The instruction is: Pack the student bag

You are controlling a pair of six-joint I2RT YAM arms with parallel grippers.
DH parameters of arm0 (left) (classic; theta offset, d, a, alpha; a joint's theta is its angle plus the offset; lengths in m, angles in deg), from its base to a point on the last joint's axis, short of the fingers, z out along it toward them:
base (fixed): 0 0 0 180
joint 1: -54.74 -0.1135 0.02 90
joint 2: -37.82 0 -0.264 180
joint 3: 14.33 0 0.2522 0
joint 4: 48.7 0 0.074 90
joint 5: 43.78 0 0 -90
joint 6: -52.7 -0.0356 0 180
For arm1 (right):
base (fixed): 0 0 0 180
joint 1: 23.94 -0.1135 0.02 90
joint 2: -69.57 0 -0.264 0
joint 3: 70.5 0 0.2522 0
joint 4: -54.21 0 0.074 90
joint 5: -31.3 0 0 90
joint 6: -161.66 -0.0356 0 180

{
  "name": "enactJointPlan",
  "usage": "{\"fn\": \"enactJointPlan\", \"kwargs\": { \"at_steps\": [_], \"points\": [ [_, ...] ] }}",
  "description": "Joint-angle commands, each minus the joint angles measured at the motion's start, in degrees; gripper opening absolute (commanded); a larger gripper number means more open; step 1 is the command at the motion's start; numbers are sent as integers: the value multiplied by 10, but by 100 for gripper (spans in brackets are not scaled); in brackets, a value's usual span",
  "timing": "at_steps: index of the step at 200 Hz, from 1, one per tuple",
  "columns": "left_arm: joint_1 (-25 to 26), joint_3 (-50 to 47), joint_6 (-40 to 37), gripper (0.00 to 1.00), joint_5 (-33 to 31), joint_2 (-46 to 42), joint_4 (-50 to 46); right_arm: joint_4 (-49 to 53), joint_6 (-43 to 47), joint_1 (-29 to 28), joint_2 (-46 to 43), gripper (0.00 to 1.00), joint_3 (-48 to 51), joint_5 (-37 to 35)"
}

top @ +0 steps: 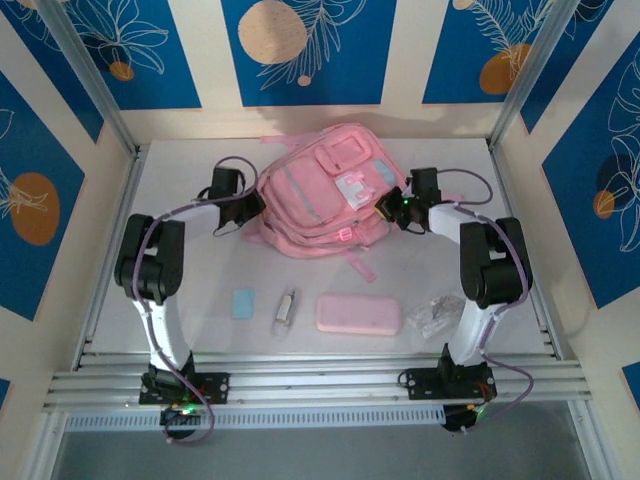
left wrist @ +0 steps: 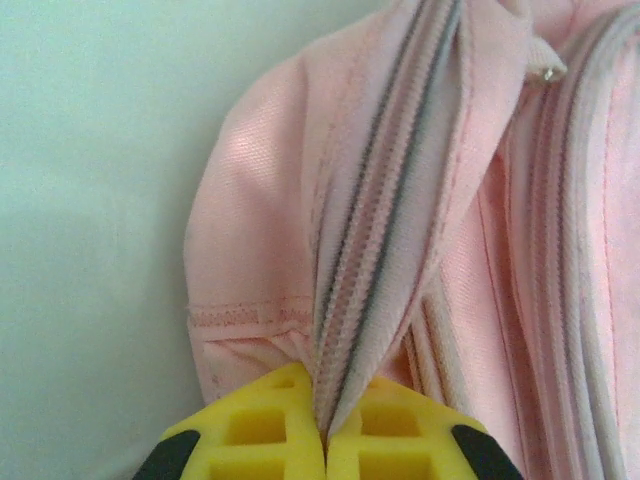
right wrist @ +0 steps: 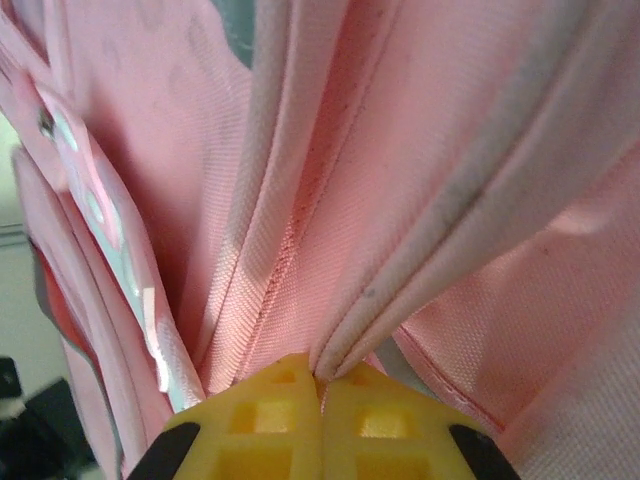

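Toward the back of the white table (top: 190,262), the student bag (top: 315,190) lies with its pocketed front facing up. Its white patch (top: 352,187) is turned toward the right arm, and one pink strap (top: 362,268) trails toward the near edge. Both arms reach in from either side and meet the bag at its flanks.

The left gripper (top: 256,207) sits against the bag's left side. From its wrist camera, the left gripper (left wrist: 325,435) has its yellow pads pressed together on a strip of zip tape (left wrist: 390,200). The tape rises straight out from between them, with pink cloth bunched on either side and bare table off to the left.

The right gripper (top: 386,207) is tucked against the bag's right side, just below the patch. Seen up close, the right gripper (right wrist: 320,385) has its jaws closed on a fold of pink fabric with a piped seam (right wrist: 450,230). The cloth fans upward from the pinch, and a band of pale blue-grey trim (right wrist: 120,262) shows at the left.

Nearer the arms' bases, four things lie in a row, all apart from the bag: a small flat blue rectangle (top: 244,303), a slim pale tube (top: 286,307), a pink pencil case (top: 359,314) and a crumpled clear wrapper (top: 433,312) just beside the right arm. None of them is touched by either gripper.
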Motion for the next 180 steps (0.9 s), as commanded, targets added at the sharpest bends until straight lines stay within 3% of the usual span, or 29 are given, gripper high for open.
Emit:
{"fn": "enactJointPlan", "kwargs": {
  "at_steps": [1,37,67,120,180],
  "points": [
    [-1,83,-42,4,-12,33,5,-44,-78,-64,-29,0,35,32],
    [-1,148,-111,45,-30,8,-121,-105,-167,-106,-24,0,51,-27],
    [4,103,-133,62,-45,-77,-166,-113,-195,-129,-8,0,25,-40],
    [69,-8,-92,65,-23,-183,-159,-169,-255,-166,23,0,16,-63],
    [186,-96,-16,64,-95,-190,-110,-222,-291,-182,62,0,-4,-37]
  ]
}}
